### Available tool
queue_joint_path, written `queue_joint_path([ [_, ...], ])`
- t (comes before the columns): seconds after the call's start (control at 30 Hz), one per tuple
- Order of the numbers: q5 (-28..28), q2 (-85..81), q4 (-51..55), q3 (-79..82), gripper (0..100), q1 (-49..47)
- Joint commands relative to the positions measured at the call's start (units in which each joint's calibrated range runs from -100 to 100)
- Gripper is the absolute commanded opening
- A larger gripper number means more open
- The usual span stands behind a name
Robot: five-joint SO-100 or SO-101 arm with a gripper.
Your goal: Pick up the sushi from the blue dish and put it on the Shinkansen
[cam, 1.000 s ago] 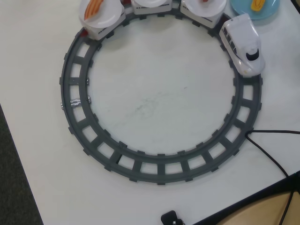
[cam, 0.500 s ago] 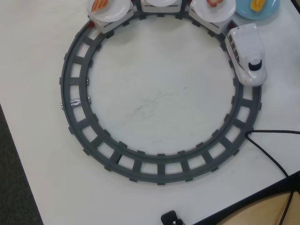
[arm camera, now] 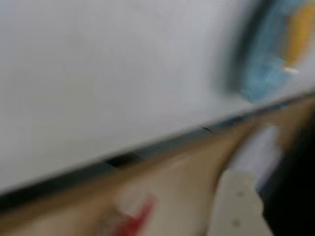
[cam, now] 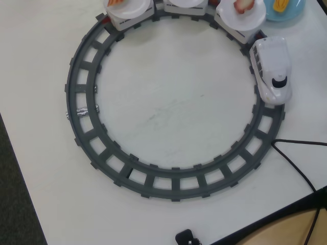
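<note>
At the desk's far right corner in the overhead view, the sushi lies on the blue dish, just beyond the Shinkansen. My blurred wrist view has the yellow piece upper right, long axis steep. My claw is unseen; I cannot tell its opening.

The overhead view looks straight down on the track; the blurred wrist view perhaps shares the blue dish.

No arm in overhead view, pincer unseen
</note>
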Motion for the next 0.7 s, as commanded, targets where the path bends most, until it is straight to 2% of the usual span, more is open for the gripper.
queue_joint_path([
  [0.0,0.1,2.5,0.6,-10.5,31,-0.1],
  [0.2,-0.4,19.3,1.7,-24.6,31,-0.1],
  [0.67,0.3,80.6,5.9,-70.4,31,-0.1],
])
